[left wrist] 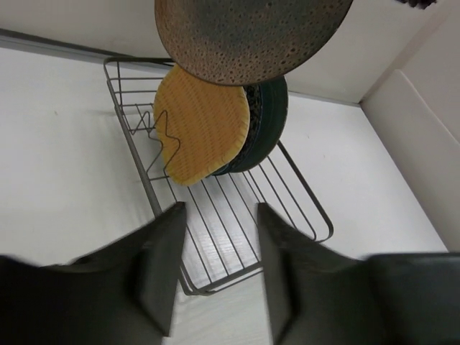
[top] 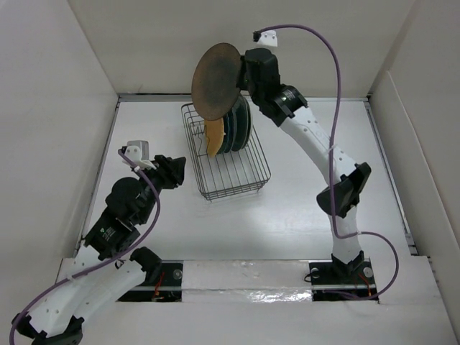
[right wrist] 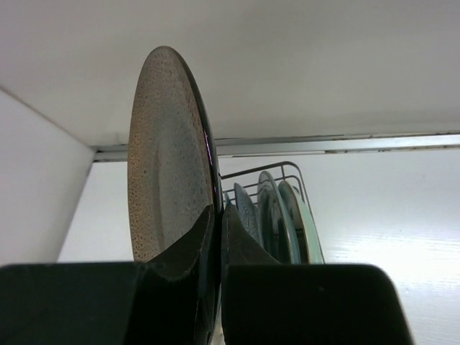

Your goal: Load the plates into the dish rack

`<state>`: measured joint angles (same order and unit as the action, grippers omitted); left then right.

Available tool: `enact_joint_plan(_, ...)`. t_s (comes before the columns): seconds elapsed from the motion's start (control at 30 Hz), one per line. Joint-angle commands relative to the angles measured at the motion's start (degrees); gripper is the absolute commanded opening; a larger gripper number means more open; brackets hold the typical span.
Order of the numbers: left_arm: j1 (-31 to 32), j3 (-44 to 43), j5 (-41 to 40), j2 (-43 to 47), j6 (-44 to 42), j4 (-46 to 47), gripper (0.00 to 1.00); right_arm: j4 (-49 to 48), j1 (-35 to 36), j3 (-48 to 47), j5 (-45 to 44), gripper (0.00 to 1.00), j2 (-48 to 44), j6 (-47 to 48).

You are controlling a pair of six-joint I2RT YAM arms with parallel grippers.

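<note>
My right gripper (top: 243, 75) is shut on the rim of the glossy brown plate (top: 215, 80) and holds it upright in the air above the far end of the black wire dish rack (top: 233, 176). In the right wrist view the brown plate (right wrist: 167, 158) stands on edge between my fingers (right wrist: 215, 219). The orange plate (top: 213, 138) stands in the rack to the left of the dark teal plate (top: 241, 128) and other upright plates (right wrist: 277, 215). My left gripper (top: 178, 172) is open and empty, just left of the rack's near end. The left wrist view shows the orange plate (left wrist: 203, 129) under the brown one (left wrist: 251, 36).
White walls box in the table on the left, back and right. The near half of the rack (left wrist: 237, 215) holds no plates. The right arm's purple cable (top: 327, 50) loops above the table's back right.
</note>
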<state>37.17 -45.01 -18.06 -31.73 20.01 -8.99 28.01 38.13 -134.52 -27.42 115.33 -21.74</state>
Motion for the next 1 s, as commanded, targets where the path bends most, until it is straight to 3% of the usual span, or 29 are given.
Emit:
enact_joint_plan(0.0,0.36,-0.43,-2.06,1.49,0.64,1.26,0.44,-9.38,2.91,-10.93,-9.66,0.00,0.40,4.22)
enact_joint_plan(0.13,0.36,-0.60,-2.06,2.28,0.65,1.09,0.54,-10.60,5.98,-12.69,-14.40,0.00,3.67,9.85)
enact_joint_plan(0.57,0.36,-0.43,-2.24,2.37,0.91,1.00,0.51,-16.23,10.47,-12.35,-22.59,0.00,9.74,21.03)
enact_joint_plan(0.83,0.98,-0.34,-1.97,1.93,0.82,1.17,0.51,-22.73,13.54,-11.38,-29.26,0.00,13.16,33.75)
enact_joint_plan(0.97,0.98,-0.43,-1.80,1.67,0.73,1.26,0.51,-23.44,14.08,-11.73,-29.18,0.00,13.52,34.92)
